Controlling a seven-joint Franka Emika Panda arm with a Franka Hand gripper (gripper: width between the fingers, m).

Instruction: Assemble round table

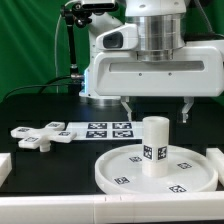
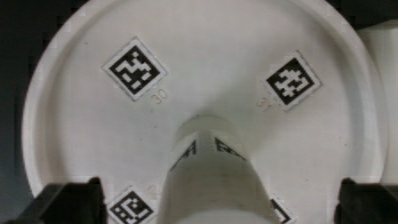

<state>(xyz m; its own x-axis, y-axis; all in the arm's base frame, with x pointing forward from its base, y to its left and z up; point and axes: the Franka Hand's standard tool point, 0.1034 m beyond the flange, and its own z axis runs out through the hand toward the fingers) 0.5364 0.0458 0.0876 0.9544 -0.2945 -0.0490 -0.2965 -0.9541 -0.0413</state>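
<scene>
From the wrist we see the disc (image 2: 196, 50) cut off by the picture's edges. The leg (image 2: 210, 175) standing on the disc is blurred. Above the disc, the fingers (image 2: 63, 200) of the tool (image 2: 210, 203) are dark and mostly cropped.

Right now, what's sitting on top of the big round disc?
The short leg stands upright at the middle of the round disc, under the open gripper. It covers the disc's centre, so how it is seated there cannot be seen.
</scene>
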